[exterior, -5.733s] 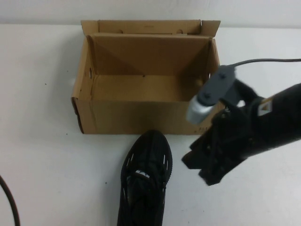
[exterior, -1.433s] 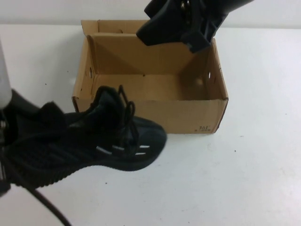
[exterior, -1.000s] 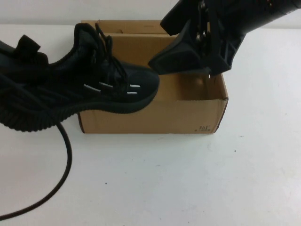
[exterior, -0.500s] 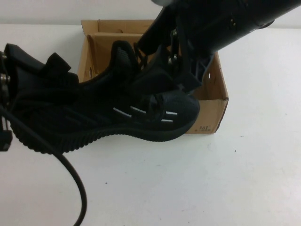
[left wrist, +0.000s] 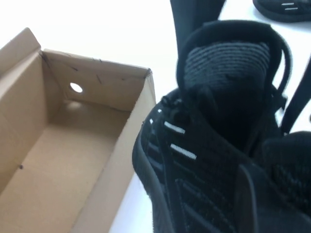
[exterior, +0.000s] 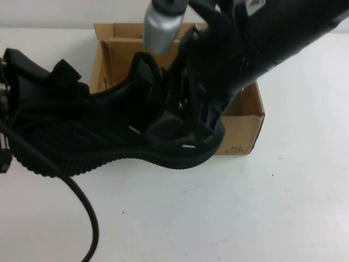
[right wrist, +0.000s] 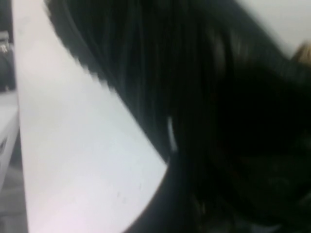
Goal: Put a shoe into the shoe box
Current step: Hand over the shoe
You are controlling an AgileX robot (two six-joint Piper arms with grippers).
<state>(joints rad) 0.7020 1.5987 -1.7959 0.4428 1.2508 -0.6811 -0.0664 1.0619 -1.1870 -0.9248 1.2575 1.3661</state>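
The black shoe (exterior: 103,131) is held up off the table in front of the open brown shoe box (exterior: 240,131), its toe pointing right. My left gripper (exterior: 13,114) at the left edge is shut on the shoe's heel. My right gripper (exterior: 182,117) reaches down from the upper right and sits on the shoe's front, over the laces and toe. In the left wrist view the shoe (left wrist: 218,145) fills the near side, next to the box (left wrist: 73,160), whose inside shows bare. The right wrist view shows the dark shoe (right wrist: 204,121) close up.
A black cable (exterior: 87,218) loops over the white table at the lower left. A second black shoe (left wrist: 284,9) lies on the table beyond the held one in the left wrist view. The box's flap lid (exterior: 125,30) stands open at the far side.
My left gripper lifted the shoe off the table and carried it up to the box front. My right arm swung over the box and moved onto the shoe's front.
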